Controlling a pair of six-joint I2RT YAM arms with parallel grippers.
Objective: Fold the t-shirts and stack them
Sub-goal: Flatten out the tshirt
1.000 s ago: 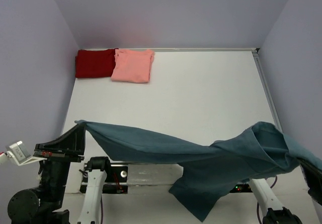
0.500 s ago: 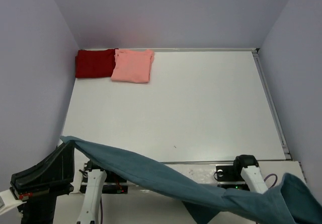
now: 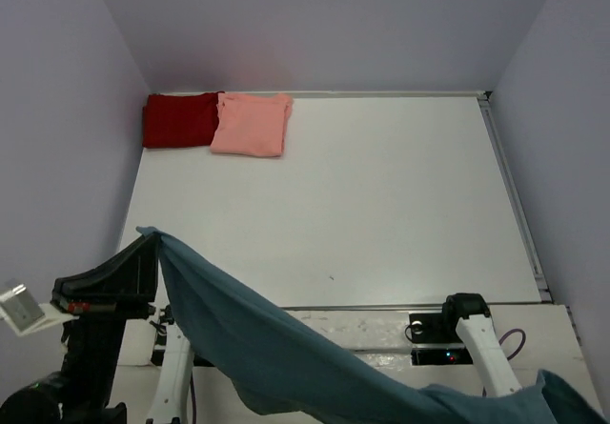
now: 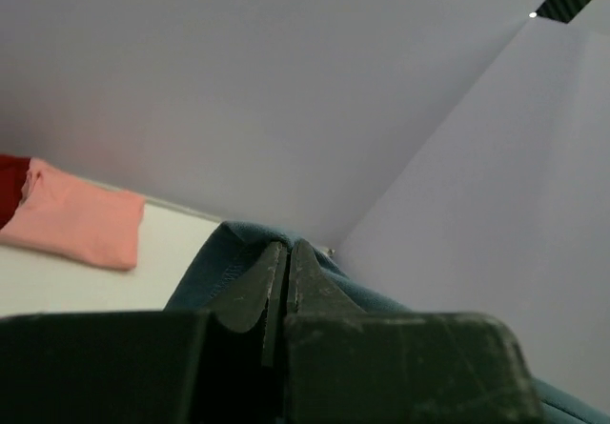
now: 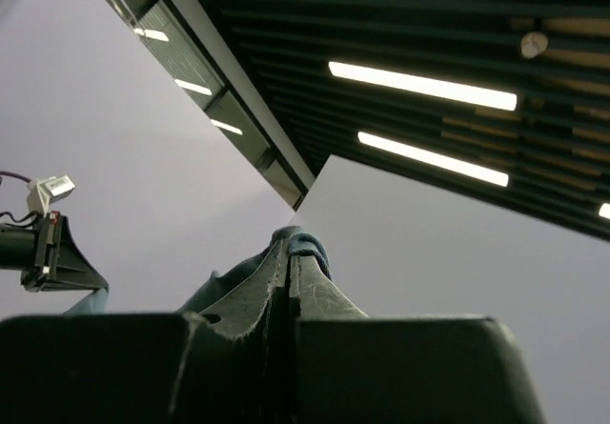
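Observation:
The dark teal t-shirt (image 3: 267, 348) hangs in the air as a long band, from the left side down to the bottom right corner of the top view. My left gripper (image 3: 152, 236) is shut on its upper left end, and the wrist view shows the jaws (image 4: 286, 250) pinching a fold of teal cloth (image 4: 214, 267). My right gripper (image 5: 289, 241) is shut on the other end and tilted up toward the ceiling; it lies outside the top view. A dark red t-shirt (image 3: 178, 119) and a salmon-pink t-shirt (image 3: 252, 124) lie folded side by side at the table's far left corner.
The white table (image 3: 362, 195) is walled in by lilac panels on three sides. The right arm's base (image 3: 465, 312) and a cable stand at the near edge. My left arm's camera end (image 5: 43, 238) shows in the right wrist view.
The right end of the teal t-shirt dropped out of the top view at the bottom right. My left gripper dipped toward the near edge, then came back up with its end.

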